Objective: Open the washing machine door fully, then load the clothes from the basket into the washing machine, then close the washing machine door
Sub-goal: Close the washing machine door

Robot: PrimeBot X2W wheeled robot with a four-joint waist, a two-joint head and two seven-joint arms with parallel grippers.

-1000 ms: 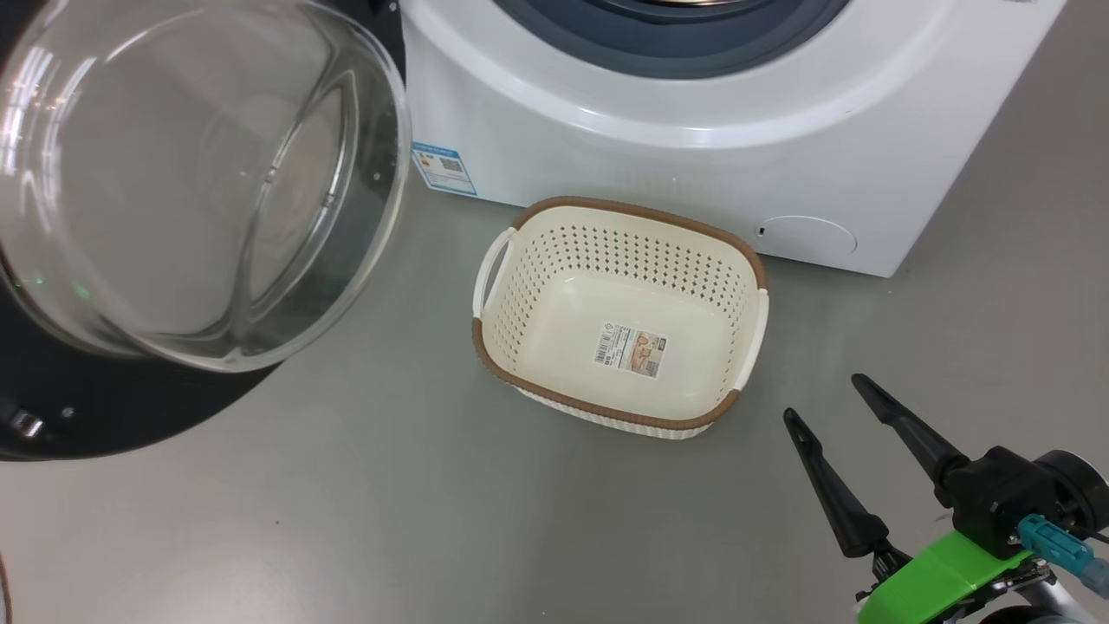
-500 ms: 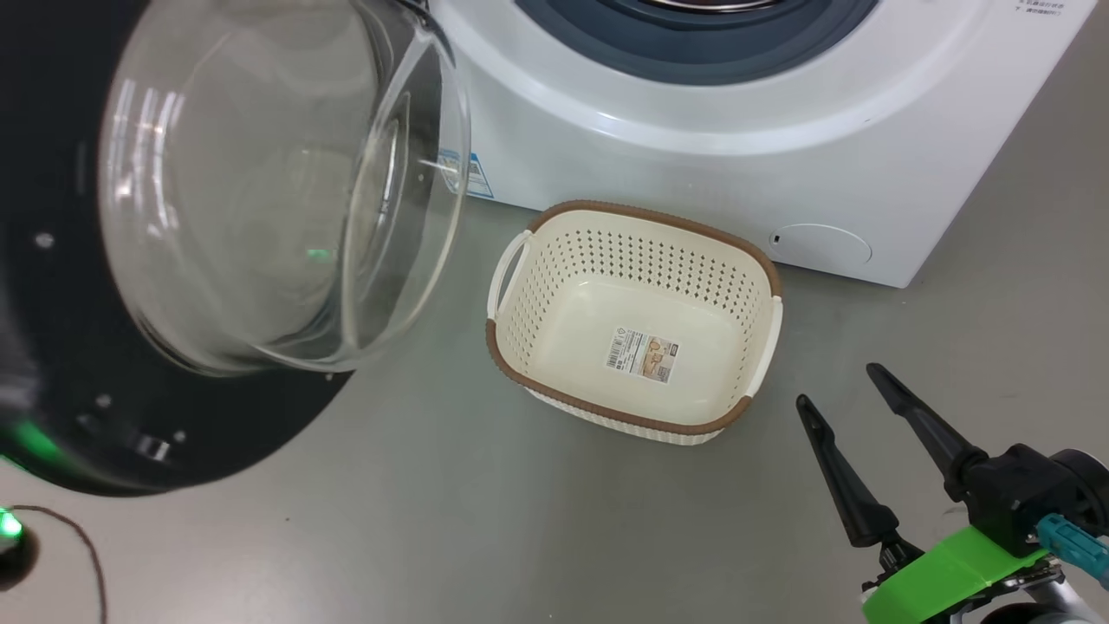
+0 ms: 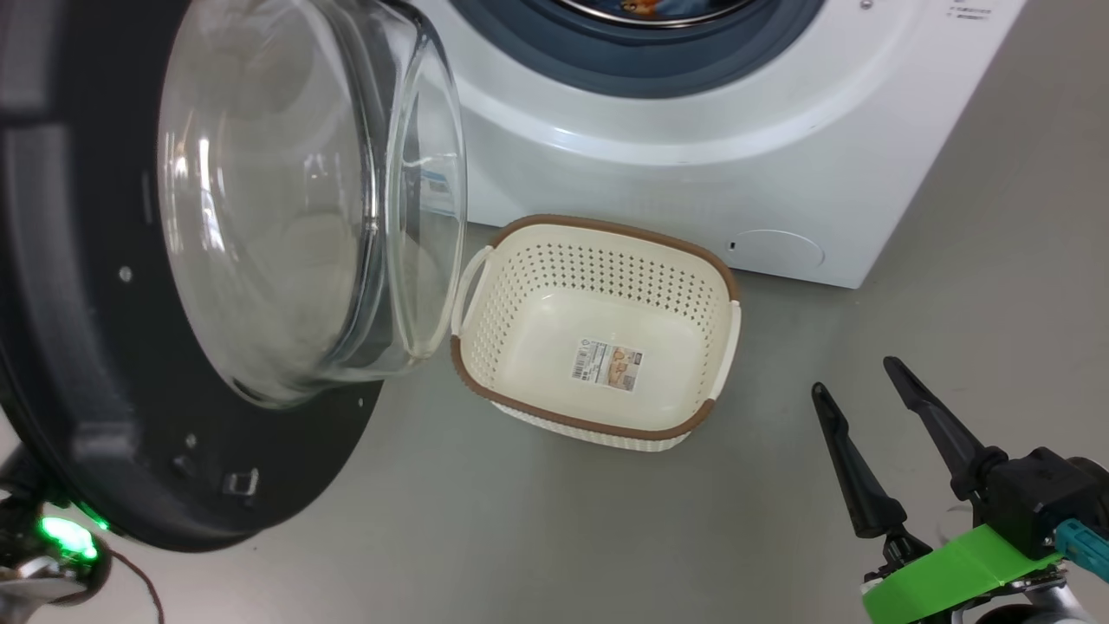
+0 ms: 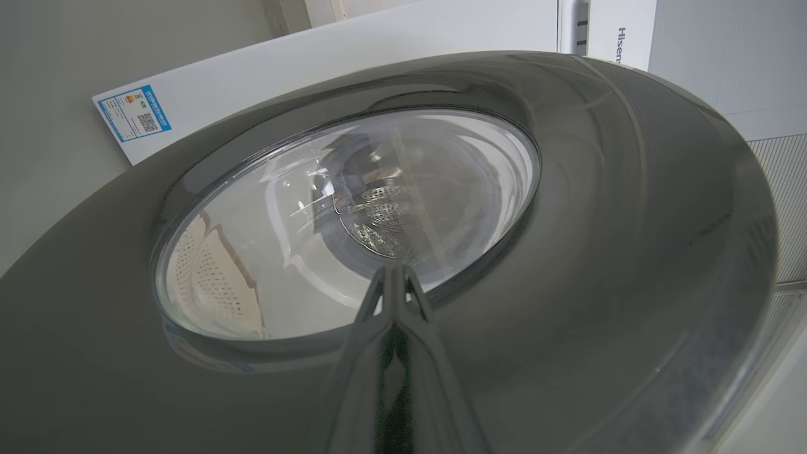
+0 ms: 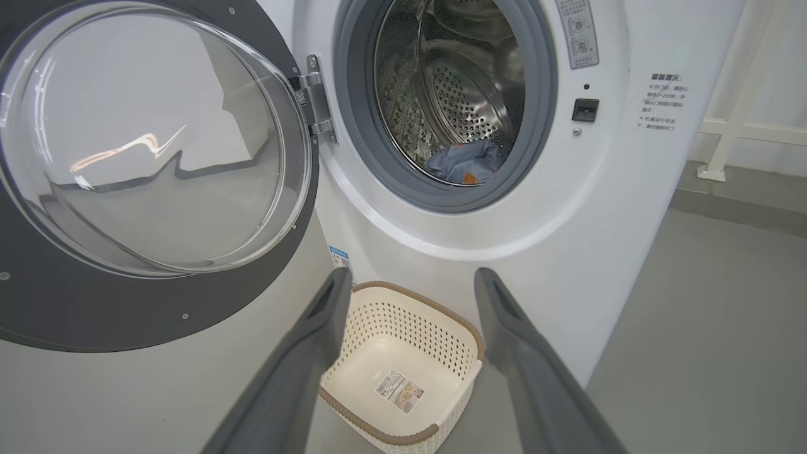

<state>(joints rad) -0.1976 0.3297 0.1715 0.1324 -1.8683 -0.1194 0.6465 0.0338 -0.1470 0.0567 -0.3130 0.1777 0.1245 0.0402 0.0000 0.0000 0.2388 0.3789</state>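
The washing machine door stands part-way open at the left, its glass bowl bulging toward the basket. In the left wrist view my left gripper is shut and empty, its tips against the door's outer face at the lower edge of the window. The cream basket sits empty on the floor before the washing machine. Light blue clothes lie inside the steel drum. My right gripper hangs open and empty right of the basket; the right wrist view has it above the basket.
Grey floor spreads around the basket. A green light glows on my left arm below the door's lower edge, with a thin cable beside it. White rails stand right of the machine.
The door has swung round from its wide-open position toward the machine, its glass now nearly over the basket's left handle. The head camera shifted. The right gripper stays open and barely moved.
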